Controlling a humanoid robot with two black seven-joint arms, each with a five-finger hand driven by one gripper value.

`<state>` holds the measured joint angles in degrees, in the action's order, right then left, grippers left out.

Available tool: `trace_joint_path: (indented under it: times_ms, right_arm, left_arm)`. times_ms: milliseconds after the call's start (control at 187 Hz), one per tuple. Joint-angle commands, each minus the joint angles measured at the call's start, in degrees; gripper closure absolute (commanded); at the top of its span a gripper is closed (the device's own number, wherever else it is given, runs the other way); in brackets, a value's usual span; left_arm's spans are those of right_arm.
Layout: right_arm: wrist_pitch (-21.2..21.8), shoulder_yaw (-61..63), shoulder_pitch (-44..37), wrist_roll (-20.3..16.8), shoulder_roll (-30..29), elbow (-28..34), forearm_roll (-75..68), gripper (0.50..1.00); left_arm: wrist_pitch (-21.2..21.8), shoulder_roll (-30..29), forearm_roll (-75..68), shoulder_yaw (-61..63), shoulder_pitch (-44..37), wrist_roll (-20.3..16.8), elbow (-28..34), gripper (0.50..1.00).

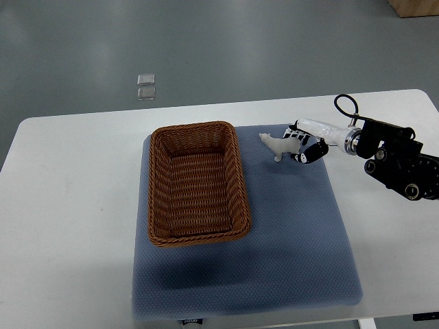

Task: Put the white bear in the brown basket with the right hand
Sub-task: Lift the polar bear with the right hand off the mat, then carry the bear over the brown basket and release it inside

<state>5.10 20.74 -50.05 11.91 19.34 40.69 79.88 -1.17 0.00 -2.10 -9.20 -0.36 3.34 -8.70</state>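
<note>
Right hand (306, 145) reaches in over the mat (302, 226), right of the basket (197, 184), fingers curled around the bear's rear, though whether they truly clamp it is hard to tell. My bear (276, 144) stands on the mat just right of the basket, long axis left to right, head toward the basket. Its back end is hidden by my fingers.

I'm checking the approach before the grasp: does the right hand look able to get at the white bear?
Probably yes. The right hand is already at the white bear's rear on the blue mat, with nothing between them; the brown basket sits apart on the bear's other side.
</note>
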Motion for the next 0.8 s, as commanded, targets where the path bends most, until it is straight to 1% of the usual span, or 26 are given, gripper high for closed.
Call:
trace_joint_path:
  times_ms: [0,118,251,380,652,797]
  right_arm:
    - [0.00,0.00,-0.22,-0.22,-0.01,0.00,0.01,1.000]
    - [-0.09,0.00,-0.48,-0.22,-0.01,0.09,0.10,1.000]
    - [-1.85,0.09,-1.45,-0.05,-0.01,0.53,-0.08,1.000]
    - [-1.85,0.09,-2.95,0.13,0.17,1.41,-0.08,1.000]
    - [-0.97,-0.26,-8.57,0.22,-0.01,7.65,-0.08,1.000]
    - [0.08,-4.04,-11.56,0.74,-1.06,11.43,-0.17,1.000]
  left_arm:
    - [0.03,0.00,-0.01,0.06,0.01,0.00,0.00,0.500]
    - [0.03,0.00,-0.01,-0.03,0.01,0.00,0.00,0.500]
    - [0.03,0.00,-0.01,-0.03,0.01,0.00,0.00,0.500]
    - [0.03,0.00,-0.01,-0.03,0.01,0.00,0.00,0.500]
    - [0.03,0.00,-0.01,0.06,0.01,0.00,0.00,0.500]
    - [0.03,0.00,-0.01,0.06,0.01,0.00,0.00,0.500]
